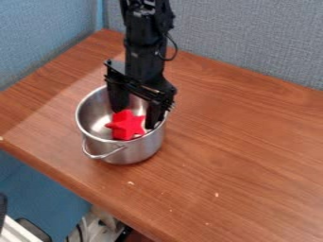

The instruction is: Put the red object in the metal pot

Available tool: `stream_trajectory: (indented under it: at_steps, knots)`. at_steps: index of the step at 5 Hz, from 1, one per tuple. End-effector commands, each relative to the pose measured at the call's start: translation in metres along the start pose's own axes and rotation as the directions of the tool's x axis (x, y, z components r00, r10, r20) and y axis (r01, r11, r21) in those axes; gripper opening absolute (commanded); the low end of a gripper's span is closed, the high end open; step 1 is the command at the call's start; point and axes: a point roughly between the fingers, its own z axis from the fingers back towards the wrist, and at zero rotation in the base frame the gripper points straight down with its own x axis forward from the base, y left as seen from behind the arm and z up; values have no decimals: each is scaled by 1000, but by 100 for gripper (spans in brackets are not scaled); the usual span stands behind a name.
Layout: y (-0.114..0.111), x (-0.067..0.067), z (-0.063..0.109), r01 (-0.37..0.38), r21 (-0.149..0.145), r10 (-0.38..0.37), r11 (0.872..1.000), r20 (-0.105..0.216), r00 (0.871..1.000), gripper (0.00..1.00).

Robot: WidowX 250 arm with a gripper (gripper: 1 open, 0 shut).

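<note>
My black gripper [139, 102] is over the shiny silver metal pot [105, 142]. The red object [127, 125] is bright red. The table [240, 151] at three o'clock is reddish-brown wood grain.

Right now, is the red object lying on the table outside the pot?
No, the red object sits inside the metal pot, under the open end effector.
</note>
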Motion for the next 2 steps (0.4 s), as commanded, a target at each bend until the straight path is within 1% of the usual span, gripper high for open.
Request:
stream_trajectory:
  at_steps: [1, 2]
  knots:
    - [-6, 7, 10, -27, 7, 27, 1000, 14, 1000, 0]
    - [-10, 10, 13, -64, 7, 63, 998, 3, 998, 0]
